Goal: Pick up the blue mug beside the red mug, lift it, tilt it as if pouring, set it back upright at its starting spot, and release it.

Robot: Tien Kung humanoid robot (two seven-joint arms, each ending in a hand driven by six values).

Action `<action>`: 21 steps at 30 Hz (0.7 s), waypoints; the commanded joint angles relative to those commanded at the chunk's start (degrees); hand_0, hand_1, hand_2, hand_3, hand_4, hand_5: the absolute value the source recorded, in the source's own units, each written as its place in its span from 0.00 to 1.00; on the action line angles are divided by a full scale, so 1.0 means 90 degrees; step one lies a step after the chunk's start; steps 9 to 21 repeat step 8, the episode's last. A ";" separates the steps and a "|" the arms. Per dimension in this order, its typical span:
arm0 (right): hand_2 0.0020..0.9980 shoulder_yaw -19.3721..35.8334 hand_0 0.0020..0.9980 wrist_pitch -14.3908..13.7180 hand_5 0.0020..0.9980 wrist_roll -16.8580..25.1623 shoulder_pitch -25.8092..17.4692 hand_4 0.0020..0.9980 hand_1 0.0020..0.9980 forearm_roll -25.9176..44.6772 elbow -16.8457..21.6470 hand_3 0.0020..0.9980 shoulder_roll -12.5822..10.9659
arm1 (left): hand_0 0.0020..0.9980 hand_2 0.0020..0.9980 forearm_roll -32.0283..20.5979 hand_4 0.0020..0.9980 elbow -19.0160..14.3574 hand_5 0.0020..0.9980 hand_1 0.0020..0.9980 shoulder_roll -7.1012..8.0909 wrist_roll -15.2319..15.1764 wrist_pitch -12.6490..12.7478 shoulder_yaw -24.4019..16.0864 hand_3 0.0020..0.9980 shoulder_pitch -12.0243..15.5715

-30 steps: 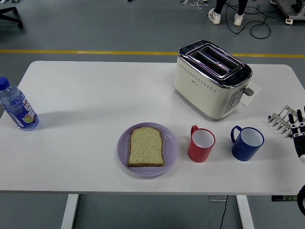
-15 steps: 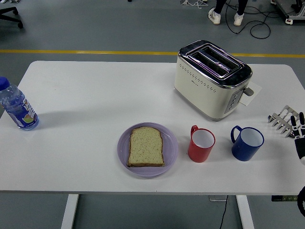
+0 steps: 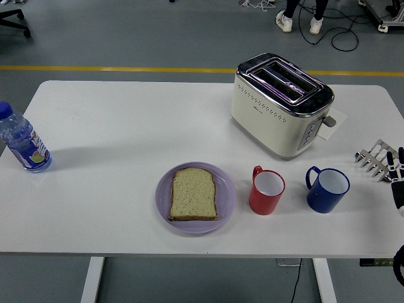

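Blue mug (image 3: 327,189) stands upright near the table's (image 3: 113,126) front edge, just right of the red mug (image 3: 266,191), untouched. Right hand (image 3: 386,165) hovers at the right edge, fingers (image 3: 372,157) spread apart, gripping nothing, with clear space between it and the mug.

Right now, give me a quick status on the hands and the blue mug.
Right hand at table's right edge, fingers spread, holding nothing; left hand out of view. Glossy blue mug upright, untouched, beside the red mug. Nothing between hand and mug.
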 joint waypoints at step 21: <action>0.63 0.0014 0.62 -0.0017 0.23 0.0027 0.0000 0.63 0.54 0.0021 -0.0004 0.60 0.0006 | 0.63 0.65 0.0006 0.24 0.0000 0.86 0.64 0.0007 -0.0002 0.0000 -0.0039 0.51 -0.0013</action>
